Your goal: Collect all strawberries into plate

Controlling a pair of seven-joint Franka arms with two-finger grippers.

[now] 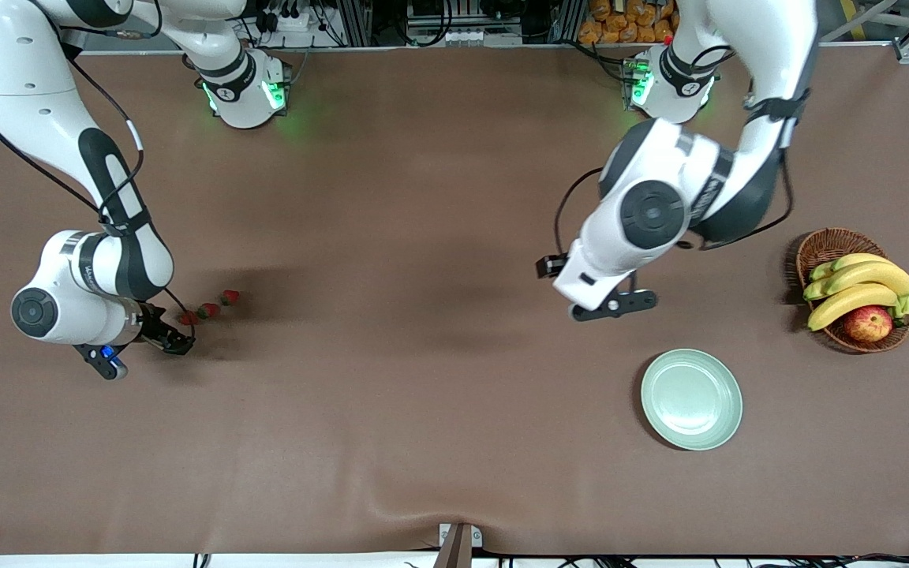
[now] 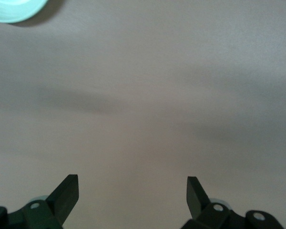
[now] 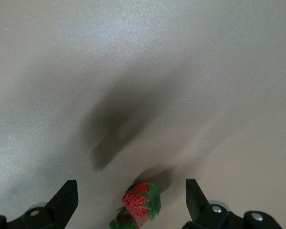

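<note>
Three strawberries lie in a short row on the brown table toward the right arm's end: one [image 1: 188,318], a second [image 1: 208,310] and a third [image 1: 230,297]. My right gripper [image 1: 177,341] is low beside the row, open. In the right wrist view, one strawberry [image 3: 142,200] lies on the table between the open right gripper's [image 3: 131,186] fingers, and another strawberry [image 3: 124,223] shows partly at the frame's edge. The mint-green plate [image 1: 691,399] lies empty toward the left arm's end. My left gripper [image 1: 615,305] hangs open over bare table beside it. The left wrist view shows the plate's rim [image 2: 14,9] and the empty left gripper [image 2: 132,180].
A brown wicker basket [image 1: 853,288] with bananas [image 1: 857,285] and a red-yellow apple [image 1: 869,323] stands at the left arm's end of the table, farther from the camera than the plate. A wide stretch of brown cloth separates the strawberries from the plate.
</note>
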